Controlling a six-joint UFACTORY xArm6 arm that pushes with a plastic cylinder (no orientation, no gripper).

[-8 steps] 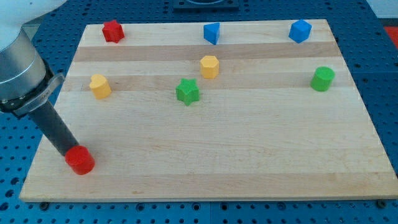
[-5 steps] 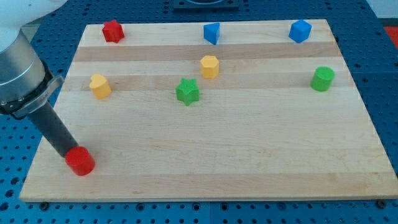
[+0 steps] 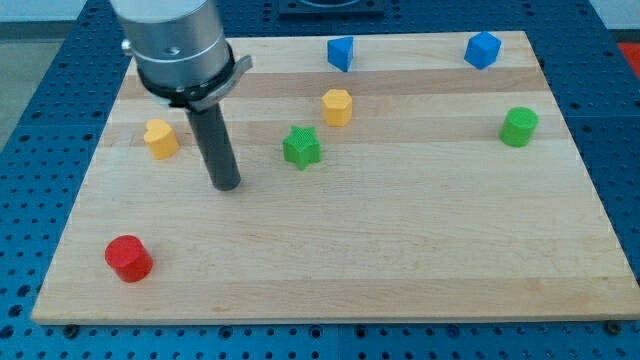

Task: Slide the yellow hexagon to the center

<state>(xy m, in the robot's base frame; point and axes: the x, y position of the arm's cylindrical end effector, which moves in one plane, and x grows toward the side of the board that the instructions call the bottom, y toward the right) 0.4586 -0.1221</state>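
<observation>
Tool: my tip (image 3: 228, 186), bare rod touching no block, left of centre | Target: yellow hexagon (image 3: 337, 106) upper middle, above-right of green star (image 3: 301, 147) | Progress: push seemingly not begun; hexagon must slide down to centre.

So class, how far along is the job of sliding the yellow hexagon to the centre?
Nothing looks done: the yellow hexagon sits above the board's middle, beside the green star. In hand: my tip rests left of the star, touching no block. Left: the whole push.

Yellow hexagon (image 3: 337, 106), upright on the board (upper middle)
</observation>
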